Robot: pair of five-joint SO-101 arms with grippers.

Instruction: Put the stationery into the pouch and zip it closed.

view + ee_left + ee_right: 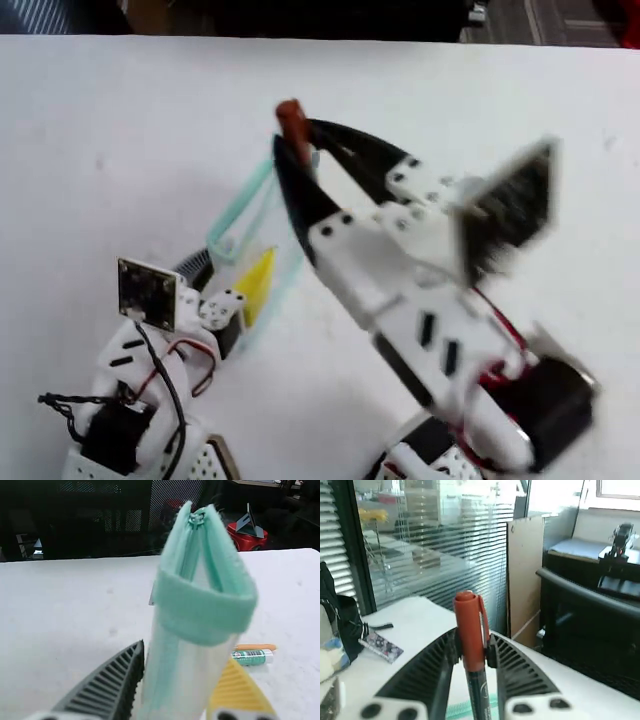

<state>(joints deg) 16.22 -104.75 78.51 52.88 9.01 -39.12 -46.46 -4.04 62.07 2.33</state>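
I should aim the red pen (pixel 469 630), pinched in my right gripper (pixel 472 639), straight into the pouch (pixel 200 605) (my left gripper (pixel 184 656) holds it).

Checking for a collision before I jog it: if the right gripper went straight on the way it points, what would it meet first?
Probably nothing nearby. The right gripper, shut on a pen, points out over the table; the pouch sits behind its tips, off that line. Depth is unclear.
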